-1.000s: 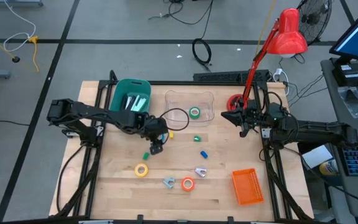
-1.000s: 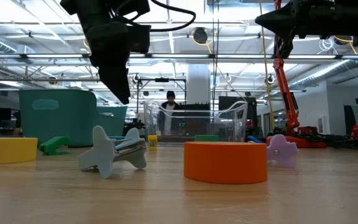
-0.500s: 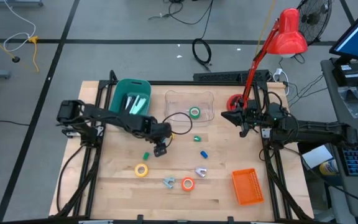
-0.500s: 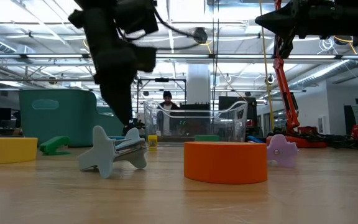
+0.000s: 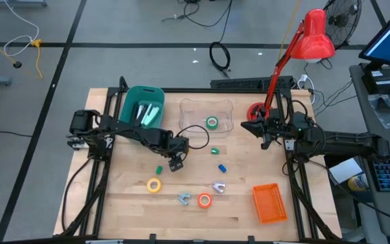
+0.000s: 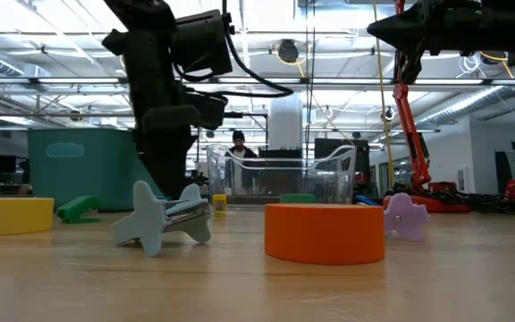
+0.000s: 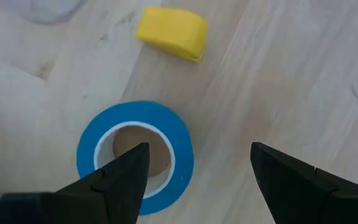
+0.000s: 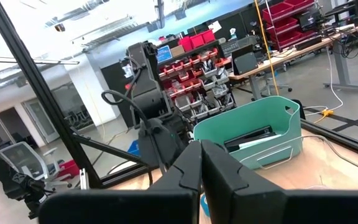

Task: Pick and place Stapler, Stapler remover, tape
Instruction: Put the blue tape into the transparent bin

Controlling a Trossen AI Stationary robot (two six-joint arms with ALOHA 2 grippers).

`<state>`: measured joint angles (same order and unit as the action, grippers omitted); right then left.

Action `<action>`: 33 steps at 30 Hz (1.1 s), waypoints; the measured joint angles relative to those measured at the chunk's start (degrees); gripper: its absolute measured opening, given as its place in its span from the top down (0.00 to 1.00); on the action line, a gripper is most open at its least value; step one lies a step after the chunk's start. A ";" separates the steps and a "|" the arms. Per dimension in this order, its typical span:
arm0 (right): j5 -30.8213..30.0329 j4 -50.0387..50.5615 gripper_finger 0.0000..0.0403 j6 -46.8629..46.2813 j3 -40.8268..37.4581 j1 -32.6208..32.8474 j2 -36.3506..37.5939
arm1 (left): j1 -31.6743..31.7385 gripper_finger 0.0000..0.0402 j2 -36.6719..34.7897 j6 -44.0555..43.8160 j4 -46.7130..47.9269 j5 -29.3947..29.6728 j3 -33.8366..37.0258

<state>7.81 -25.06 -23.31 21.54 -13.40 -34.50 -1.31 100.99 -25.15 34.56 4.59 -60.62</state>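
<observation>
In the left wrist view my left gripper point(image 7: 197, 171) is open over the blue tape roll point(image 7: 135, 155), which lies flat on the table. One finger stands over its hollow centre, the other outside the ring; whether either touches I cannot tell. In the high view that gripper point(image 5: 175, 163) hides the roll. A small yellow stapler point(image 7: 171, 33) lies just beyond. The yellow tape point(image 5: 154, 185) and orange tape point(image 5: 204, 200) lie flat near the front. The green tape point(image 5: 212, 123) lies in the clear container point(image 5: 193, 107). My right gripper point(image 5: 249, 127) is shut and held high at the table's right.
Two stapler removers point(image 5: 183, 198) point(image 5: 219, 187) lie beside the orange tape. Small staplers, green point(image 5: 159, 169) point(image 5: 214, 151) and blue point(image 5: 221, 167), are scattered mid-table. A teal bin point(image 5: 143, 105) stands at the far left, an orange basket point(image 5: 270, 203) near right, and a red lamp point(image 5: 315, 35) far right.
My left gripper has come down toward the table and moved a little toward the table's right, ending over the blue tape roll. The right arm has kept still.
</observation>
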 joint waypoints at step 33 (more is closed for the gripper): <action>-0.22 -0.44 0.99 -1.55 0.00 -0.01 0.31 | -0.69 0.90 1.53 -6.14 -0.34 -5.81 0.18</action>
<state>7.60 -25.50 -24.86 21.54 -13.41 -34.20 -2.00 102.52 -31.29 34.22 -1.22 -60.44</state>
